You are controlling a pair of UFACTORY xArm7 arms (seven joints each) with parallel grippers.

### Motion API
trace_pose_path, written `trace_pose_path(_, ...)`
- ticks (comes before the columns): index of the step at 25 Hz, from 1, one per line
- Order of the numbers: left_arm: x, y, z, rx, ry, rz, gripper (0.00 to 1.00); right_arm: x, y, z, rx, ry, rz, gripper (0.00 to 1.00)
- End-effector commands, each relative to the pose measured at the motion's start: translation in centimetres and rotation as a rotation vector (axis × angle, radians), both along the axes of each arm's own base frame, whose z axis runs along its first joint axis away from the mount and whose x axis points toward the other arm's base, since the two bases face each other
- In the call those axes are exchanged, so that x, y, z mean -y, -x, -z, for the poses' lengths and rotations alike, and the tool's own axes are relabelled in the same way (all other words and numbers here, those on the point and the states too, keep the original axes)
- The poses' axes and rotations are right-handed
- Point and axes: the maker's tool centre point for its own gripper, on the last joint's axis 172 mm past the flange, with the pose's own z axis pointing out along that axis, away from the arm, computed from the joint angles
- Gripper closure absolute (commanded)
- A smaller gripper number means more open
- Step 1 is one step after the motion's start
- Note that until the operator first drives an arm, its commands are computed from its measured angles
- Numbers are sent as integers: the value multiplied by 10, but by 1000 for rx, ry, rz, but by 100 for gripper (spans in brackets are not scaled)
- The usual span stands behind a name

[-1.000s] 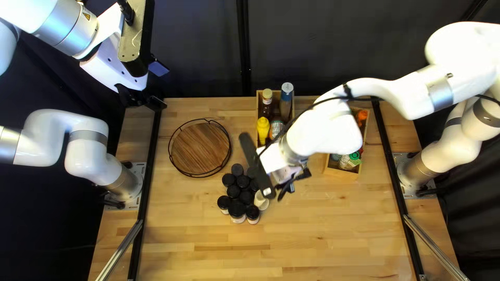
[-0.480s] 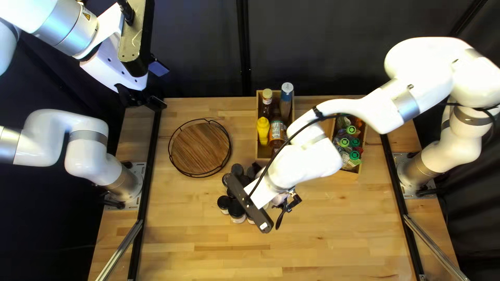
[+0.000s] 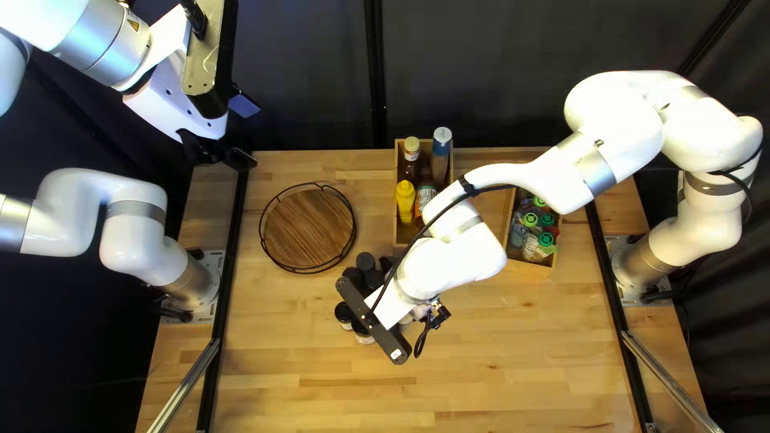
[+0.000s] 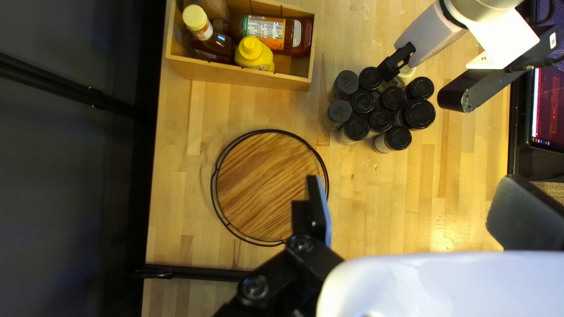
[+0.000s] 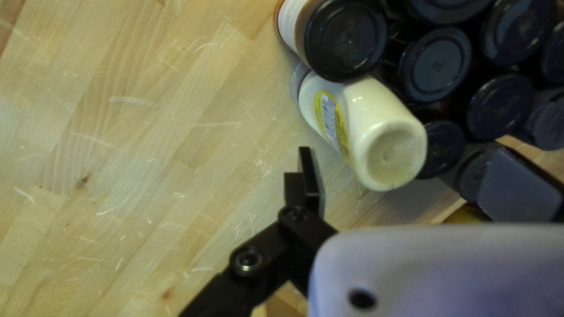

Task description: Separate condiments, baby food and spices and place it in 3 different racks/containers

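In the top left view my left gripper (image 3: 239, 159) hangs over the far-left corner; my right gripper (image 3: 434, 316) is partly hidden by its arm beside the black-lidded jars (image 3: 365, 263). In the left wrist view my left gripper (image 4: 411, 205) stands open and empty above the table, near the round wooden tray (image 4: 267, 185); my other gripper (image 4: 397, 63) is over the jars (image 4: 380, 120). In the right wrist view my right gripper (image 5: 411, 182) is open, with a cream bottle (image 5: 389, 154) ahead between its spread fingers and black-lidded jars (image 5: 346, 41) beyond.
A wooden box (image 3: 399, 236) holds sauce bottles and a yellow bottle (image 3: 405, 200). To its right, another wooden box (image 3: 527, 268) holds green-capped bottles (image 3: 548, 240), partly behind my right arm. The wire-rimmed tray (image 3: 308, 228) lies left of the jars. A screen (image 4: 549, 108) stands beyond the table's edge.
My right arm has swung left and toward the near edge, over the jars, uncovering more of the green-capped bottles. My left arm has stayed put.
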Motion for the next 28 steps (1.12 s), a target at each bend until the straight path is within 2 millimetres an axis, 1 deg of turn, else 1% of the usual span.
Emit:
trace_pose_path(1, 0, 0, 0, 0, 0, 0, 0, 0, 1, -1, -1, 4, -5, 99)
trace_pose_path(4, 0, 0, 0, 0, 0, 0, 0, 0, 5, -7, -1, 7, -10, 100)
trace_pose_path(9, 0, 0, 0, 0, 0, 0, 0, 3, 14, -28, 14, 7, -14, 100)
trace_pose_path(11, 0, 0, 0, 0, 0, 0, 0, 5, 18, -39, 26, 11, -13, 100)
trace_pose_path(13, 0, 0, 0, 0, 0, 0, 0, 5, 17, -43, 31, 14, -13, 99)
trace_pose_path(14, 0, 0, 0, 0, 0, 0, 0, 5, 17, -44, 31, 13, -11, 13)
trace_pose_path(15, 0, 0, 0, 0, 0, 0, 0, 5, 16, -43, 30, 10, -10, 0)
trace_pose_path(19, 0, 0, 0, 0, 0, 0, 0, -1, 15, -32, 12, -1, -24, 0)
trace_pose_path(20, 0, 0, 0, 0, 0, 0, 0, -3, 13, -25, 6, 0, -32, 0)
trace_pose_path(23, 0, 0, 0, 0, 0, 0, 0, -7, 10, -16, 4, 3, -49, 0)
trace_pose_path(28, 0, 0, 0, 0, 0, 0, 0, -6, 5, 5, -2, 7, -63, 0)
